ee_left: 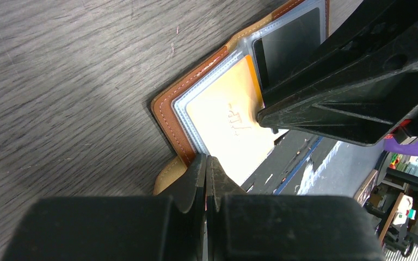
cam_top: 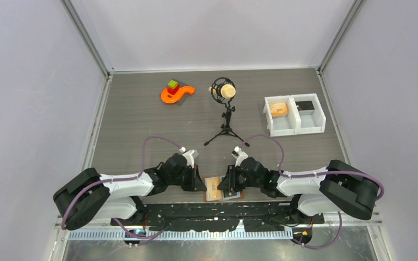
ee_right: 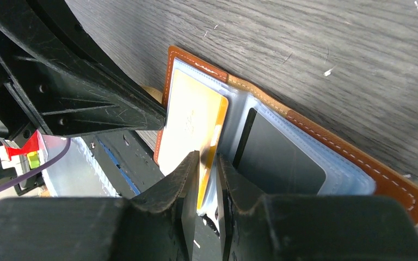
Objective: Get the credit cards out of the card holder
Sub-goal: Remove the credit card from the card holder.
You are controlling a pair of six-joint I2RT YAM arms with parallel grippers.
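The card holder (cam_top: 213, 190) lies open at the table's near edge, its brown leather rim (ee_left: 166, 117) framing pale blue-grey sleeves. A yellow credit card (ee_right: 188, 122) sits on its left half and a dark card (ee_right: 280, 157) in the right sleeve. My right gripper (ee_right: 207, 159) is partly open around the yellow card's inner edge, along with a bit of clear sleeve. My left gripper (ee_left: 206, 159) is shut with nothing between its jaws. Its tips rest against the holder's outer edge beside the small tan tab (ee_left: 168, 174). From above, both grippers (cam_top: 198, 184) (cam_top: 227, 186) flank the holder.
The holder lies just inside the table's near edge above the black arm mount (cam_top: 217, 209). Farther back stand a microphone on a tripod (cam_top: 224, 109), an orange toy with coloured blocks (cam_top: 177, 92), and a white two-compartment bin (cam_top: 294, 114) holding a tan item and a dark one.
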